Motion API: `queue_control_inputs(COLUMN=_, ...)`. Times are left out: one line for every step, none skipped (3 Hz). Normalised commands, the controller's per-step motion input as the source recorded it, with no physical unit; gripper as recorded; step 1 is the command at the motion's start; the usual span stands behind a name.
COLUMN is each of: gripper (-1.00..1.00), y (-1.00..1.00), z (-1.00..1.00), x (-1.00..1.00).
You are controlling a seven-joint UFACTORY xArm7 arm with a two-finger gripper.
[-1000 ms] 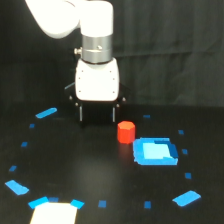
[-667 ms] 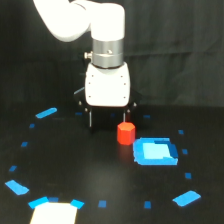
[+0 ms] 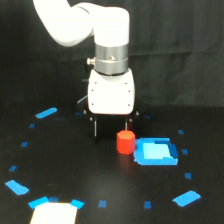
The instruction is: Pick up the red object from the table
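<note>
1 red object (image 3: 125, 141) on table (image 3: 65, 165), 1 blue tray (image 3: 156, 152), gripper (image 3: 112, 131) above

On the desk (image 3: 65, 165), the cylinder block (image 3: 125, 141) stood near the middle, with the square tray piece (image 3: 156, 152) just beside it toward the exterior view's right. My claw (image 3: 112, 127) hung right behind the block, one finger (image 3: 94, 127) well off to its left, the other just above it. Tape marks (image 3: 46, 113) ringed the group, and a pale sheet (image 3: 54, 213) lay at the front left edge.
</note>
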Motion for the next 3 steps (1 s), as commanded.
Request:
queue_control_inputs(gripper=-0.75, y=-0.21, z=-0.43, x=0.12)
queue_control_inputs(gripper=-0.89, y=-0.28, z=-0.35, x=0.15)
queue_control_inputs(gripper=-0.81, y=-0.31, z=-0.46, x=0.31)
